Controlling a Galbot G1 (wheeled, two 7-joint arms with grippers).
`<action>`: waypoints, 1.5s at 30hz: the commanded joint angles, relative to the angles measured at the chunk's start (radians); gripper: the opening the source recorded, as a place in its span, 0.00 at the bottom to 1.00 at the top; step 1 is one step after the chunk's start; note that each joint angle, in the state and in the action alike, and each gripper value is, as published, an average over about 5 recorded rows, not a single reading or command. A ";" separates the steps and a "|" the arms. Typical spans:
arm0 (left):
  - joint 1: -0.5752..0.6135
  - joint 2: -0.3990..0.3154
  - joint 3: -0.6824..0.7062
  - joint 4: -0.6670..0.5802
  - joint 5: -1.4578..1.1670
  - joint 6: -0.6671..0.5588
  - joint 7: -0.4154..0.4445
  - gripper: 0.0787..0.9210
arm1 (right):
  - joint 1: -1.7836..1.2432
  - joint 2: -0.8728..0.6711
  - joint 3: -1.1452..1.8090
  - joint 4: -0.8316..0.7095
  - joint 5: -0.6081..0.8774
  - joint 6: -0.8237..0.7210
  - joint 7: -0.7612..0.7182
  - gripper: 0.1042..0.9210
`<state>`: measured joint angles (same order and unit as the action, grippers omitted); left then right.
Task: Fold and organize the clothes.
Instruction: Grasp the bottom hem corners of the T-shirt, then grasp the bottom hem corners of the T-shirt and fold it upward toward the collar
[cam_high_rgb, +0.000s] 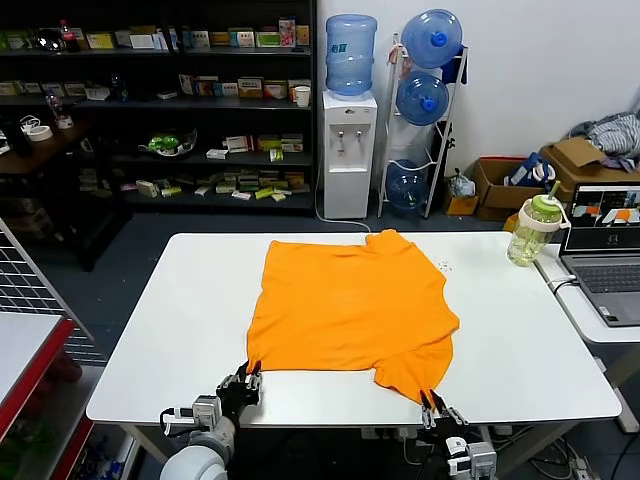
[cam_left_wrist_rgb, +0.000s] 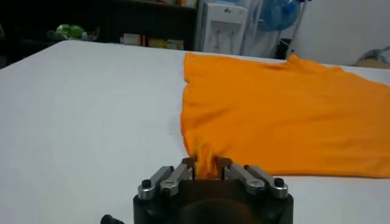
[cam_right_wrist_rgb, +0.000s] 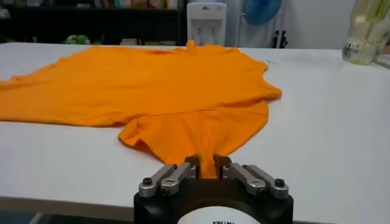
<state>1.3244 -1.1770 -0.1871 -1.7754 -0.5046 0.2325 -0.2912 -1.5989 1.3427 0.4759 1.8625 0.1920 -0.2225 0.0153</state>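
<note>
The orange T-shirt (cam_high_rgb: 345, 305) lies spread on the white table (cam_high_rgb: 180, 330), plain side up, no lettering showing. My left gripper (cam_high_rgb: 250, 375) is shut on the shirt's near left corner at the table's front edge; the left wrist view shows cloth (cam_left_wrist_rgb: 274, 115) pinched between the fingers of the gripper (cam_left_wrist_rgb: 206, 164). My right gripper (cam_high_rgb: 433, 400) is shut on the shirt's near right corner, a drooping flap (cam_right_wrist_rgb: 201, 131), pinched in the gripper (cam_right_wrist_rgb: 207, 163). Both pinched corners are pulled into small points toward the front edge.
A green-lidded drink bottle (cam_high_rgb: 535, 230) stands at the table's far right corner. A laptop (cam_high_rgb: 605, 250) sits on a side table to the right. A water dispenser (cam_high_rgb: 348, 150) and shelves (cam_high_rgb: 150, 100) stand behind. A red-edged rack (cam_high_rgb: 25, 350) is at the left.
</note>
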 joint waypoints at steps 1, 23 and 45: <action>-0.008 -0.002 0.002 -0.012 0.000 0.006 0.000 0.14 | -0.014 -0.001 -0.002 0.042 0.006 0.029 -0.005 0.03; 0.467 0.203 -0.105 -0.432 -0.057 -0.039 -0.016 0.02 | -0.400 -0.095 0.072 0.336 -0.038 0.245 0.047 0.03; -0.322 0.257 0.131 -0.058 -0.377 0.085 -0.071 0.02 | 0.323 -0.436 -0.070 0.035 0.415 -0.078 0.210 0.03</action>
<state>1.2690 -0.9373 -0.1502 -1.9666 -0.7844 0.2901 -0.3476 -1.4927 1.0251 0.4641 1.9994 0.4661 -0.2251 0.1849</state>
